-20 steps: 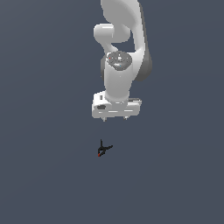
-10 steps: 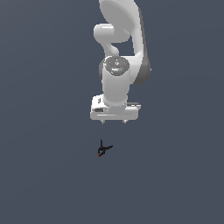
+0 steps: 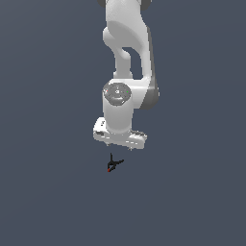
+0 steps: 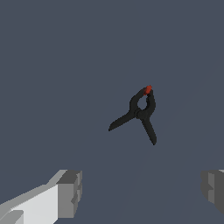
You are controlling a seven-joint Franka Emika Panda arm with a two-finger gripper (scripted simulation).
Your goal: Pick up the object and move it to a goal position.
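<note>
— One thing first: how does your gripper [image 4: 140,192] stand?

— Your two grey fingers [image 4: 70,193] are spread wide in the wrist view, one at each side of the picture, with nothing between them but bare floor. They grip nothing.

— And from outside?

— In the exterior view you see the gripper [image 3: 120,139] pointing down at the end of the white arm [image 3: 127,57]. Its fingertips are too small there to tell apart.

— Where is the clamp?

— Your clamp [image 3: 112,165] lies on the dark grey floor [image 3: 48,192], just below the gripper in the exterior view and a little toward that view's left. It touches no part of the gripper.

— How does it lie?

— In the wrist view the clamp [image 4: 140,113] lies flat, its two thin black handles splayed apart in a V and its jaws closed in a small loop. You can see the red tip at the end of that loop, on the side away from the fingers.
</note>
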